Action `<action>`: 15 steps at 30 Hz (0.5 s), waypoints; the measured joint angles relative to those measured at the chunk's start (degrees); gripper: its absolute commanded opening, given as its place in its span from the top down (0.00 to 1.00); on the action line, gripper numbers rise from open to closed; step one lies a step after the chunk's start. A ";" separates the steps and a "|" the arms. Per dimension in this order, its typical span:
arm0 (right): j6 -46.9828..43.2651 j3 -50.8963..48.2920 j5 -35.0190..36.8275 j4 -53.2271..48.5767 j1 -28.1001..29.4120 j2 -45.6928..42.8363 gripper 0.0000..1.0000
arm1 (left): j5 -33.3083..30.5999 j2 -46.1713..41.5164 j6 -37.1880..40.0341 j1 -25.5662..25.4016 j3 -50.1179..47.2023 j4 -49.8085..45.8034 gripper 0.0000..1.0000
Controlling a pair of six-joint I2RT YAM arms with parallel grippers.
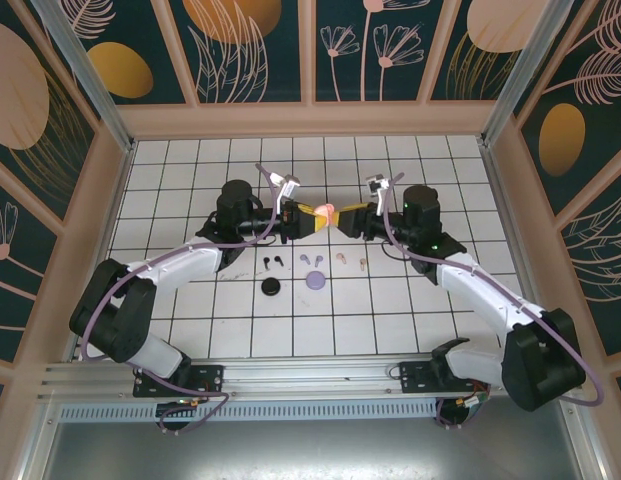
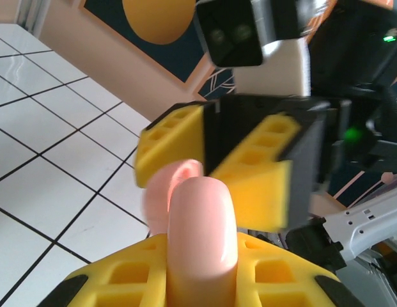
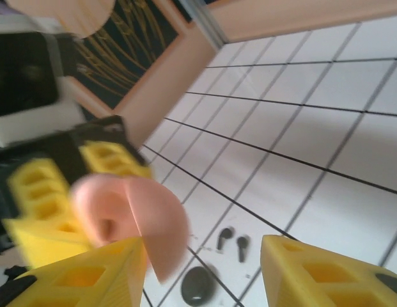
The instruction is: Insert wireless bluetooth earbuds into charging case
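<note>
Open pink case [image 3: 153, 224], black earbuds [image 3: 224, 238] on tiles [image 3: 326, 128]

Under me: bench [image 1: 320, 330] of glossy white tiles, dark grout lines. Around it, dark teal wall panels [image 1: 250, 50], orange discs, pale plant outlines, peach framing. Aluminium rail [image 1: 310, 375] along near edge.

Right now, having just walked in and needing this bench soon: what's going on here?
The left pincer holds the pale pink case up off the tiled table, shut on it. The right pincer faces it, jaws apart at the case's open lid. The pink earbuds, lilac earbuds and black earbuds lie on the tiles; none is in a case.
</note>
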 measured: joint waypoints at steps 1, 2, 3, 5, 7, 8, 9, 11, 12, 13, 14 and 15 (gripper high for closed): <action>0.07 -0.55 0.00 0.20 -0.37 0.44 0.50 | -0.04 -0.22 -0.02 -0.02 0.00 0.00 1.00; 0.24 -0.90 0.04 0.26 -0.48 0.96 0.50 | 0.20 -0.39 -0.02 0.00 0.00 0.24 1.00; 0.28 -1.07 0.04 0.28 -0.48 1.51 0.50 | 0.26 -0.59 -0.02 0.00 0.00 0.52 1.00; 0.72 -1.11 -0.02 0.35 -0.48 2.49 0.50 | 0.52 -0.98 -0.04 -0.02 0.00 0.94 1.00; 1.03 -1.11 0.00 0.50 -0.48 2.97 0.50 | 0.66 -1.27 -0.04 -0.02 0.00 1.18 1.00; 1.11 -1.11 -0.02 0.59 -0.48 3.02 0.50 | 0.66 -1.33 -0.04 -0.02 0.00 1.22 1.00; 1.09 -1.11 -0.02 0.66 -0.48 3.02 0.50 | 0.66 -1.36 -0.02 -0.02 0.00 1.29 1.00; 1.09 -1.11 -0.02 0.66 -0.48 3.02 0.50 | 0.59 -1.36 -0.02 -0.02 0.00 1.29 1.00; 1.07 -1.11 -0.02 0.61 -0.48 3.02 0.50 | 0.57 -1.36 -0.02 -0.02 0.00 1.27 1.00; 1.07 -1.11 0.00 0.50 -0.48 2.89 0.50 | 0.52 -1.36 0.00 -0.02 0.00 1.27 1.00; 1.07 -1.11 0.00 0.15 -0.48 2.58 0.50 | 0.39 -1.36 0.00 -0.02 0.00 1.27 1.00; 1.03 -1.11 0.02 -0.46 -0.48 1.97 0.50 | 0.31 -1.36 0.00 -0.02 0.00 1.25 1.00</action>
